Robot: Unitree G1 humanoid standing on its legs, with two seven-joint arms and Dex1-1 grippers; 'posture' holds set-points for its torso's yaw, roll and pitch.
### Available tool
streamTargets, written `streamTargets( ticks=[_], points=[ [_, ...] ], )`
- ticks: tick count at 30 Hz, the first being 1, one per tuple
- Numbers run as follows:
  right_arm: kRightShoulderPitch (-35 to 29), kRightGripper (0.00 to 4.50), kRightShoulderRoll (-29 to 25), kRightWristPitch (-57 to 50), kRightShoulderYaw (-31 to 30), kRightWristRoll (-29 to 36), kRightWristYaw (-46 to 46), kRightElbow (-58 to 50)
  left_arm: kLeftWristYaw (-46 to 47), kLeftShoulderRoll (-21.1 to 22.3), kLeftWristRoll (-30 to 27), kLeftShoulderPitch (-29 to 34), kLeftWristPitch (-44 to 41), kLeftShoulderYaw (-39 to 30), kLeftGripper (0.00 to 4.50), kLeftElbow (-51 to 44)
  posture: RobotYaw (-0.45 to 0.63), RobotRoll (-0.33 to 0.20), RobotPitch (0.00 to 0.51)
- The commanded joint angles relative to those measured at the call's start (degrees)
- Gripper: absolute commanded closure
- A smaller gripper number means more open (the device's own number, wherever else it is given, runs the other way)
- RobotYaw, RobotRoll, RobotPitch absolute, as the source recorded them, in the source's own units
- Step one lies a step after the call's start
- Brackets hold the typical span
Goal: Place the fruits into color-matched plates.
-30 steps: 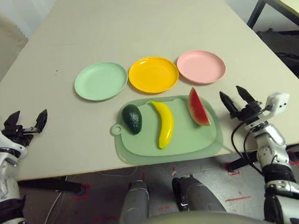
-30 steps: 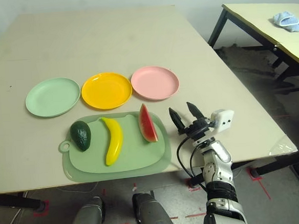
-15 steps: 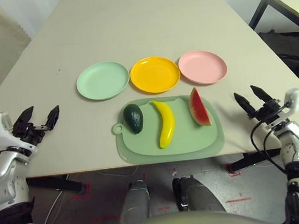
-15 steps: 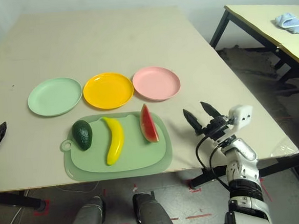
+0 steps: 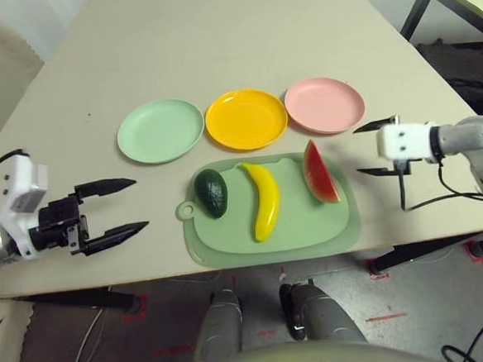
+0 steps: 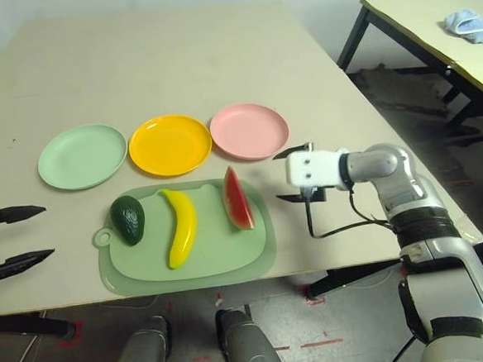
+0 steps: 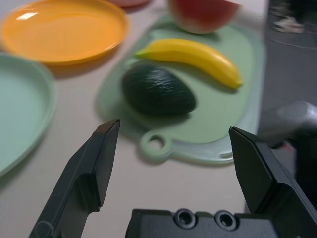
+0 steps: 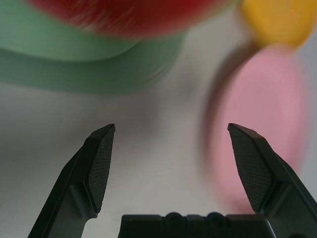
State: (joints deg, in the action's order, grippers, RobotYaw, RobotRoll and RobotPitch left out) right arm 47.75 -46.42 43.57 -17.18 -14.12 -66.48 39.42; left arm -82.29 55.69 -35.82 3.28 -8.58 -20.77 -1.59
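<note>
Right wrist view: watermelon (image 8: 133, 17) cut off, blurred. Avocado (image 5: 212, 193), banana (image 5: 263, 198) on cutting board (image 5: 311, 226); plates (image 5: 246, 118) beyond. Left claw (image 5: 116, 210), right claw (image 5: 370, 149): wide open, empty.

No text, label, brand, number or sign can be read anywhere in these views.
</note>
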Motion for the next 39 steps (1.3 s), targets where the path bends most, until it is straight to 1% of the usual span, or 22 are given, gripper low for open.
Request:
streamTargets(
  ticks=[1, 6, 10, 15, 19, 24, 29, 39],
  points=[
    [3.9, 0.03, 0.2, 7.8, -2.6, -2.1, 0.1, 0.6, -1.5, 0.1, 1.1, -1.5, 0.4, 1.8, 0.0, 0.6, 0.03, 0.0, 0.157],
    [9.6, 0.03, 0.4, 11.8, -4.7, -2.3, -1.0, 1.9, -1.0, -1.0, 2.3, -4.1, 1.5, 2.9, 0.0, 2.9, 0.03, 0.0, 0.156],
    [11.0, 0.03, -0.4, 18.1, -8.0, -0.2, -4.9, 1.1, -0.9, -1.3, 3.7, -3.8, 2.1, 3.2, 0.0, 3.8, 0.02, 0.0, 0.154],
    [13.2, 0.03, 0.4, 23.3, -13.1, 1.6, -9.1, 1.5, -1.3, -1.0, 5.2, -4.9, 2.6, 4.5, 0.0, 4.9, 0.01, 0.0, 0.153],
    [14.0, 0.03, 2.0, 23.7, -16.8, 4.1, -12.0, -0.5, -1.3, -1.1, 5.9, -7.7, 2.6, 5.7, 0.0, 6.2, 0.01, 0.0, 0.154],
    [14.2, 0.03, 4.1, 21.7, -18.2, 4.8, -13.1, -1.7, -0.7, -1.3, 7.2, -8.7, 3.3, 6.2, 0.0, 7.3, 0.02, 0.0, 0.157],
    [14.2, 0.03, 4.9, 21.8, -19.0, 2.3, -12.9, -0.3, 0.7, -1.8, 7.0, -8.5, 3.2, 5.6, 0.0, 7.5, 0.02, 0.0, 0.157],
    [13.0, 0.03, 6.0, 22.5, -21.3, -7.4, -9.1, 3.8, 1.1, -2.0, 8.3, -7.8, 4.0, 6.6, 0.0, 7.1, 0.03, 0.0, 0.168]
  ],
)
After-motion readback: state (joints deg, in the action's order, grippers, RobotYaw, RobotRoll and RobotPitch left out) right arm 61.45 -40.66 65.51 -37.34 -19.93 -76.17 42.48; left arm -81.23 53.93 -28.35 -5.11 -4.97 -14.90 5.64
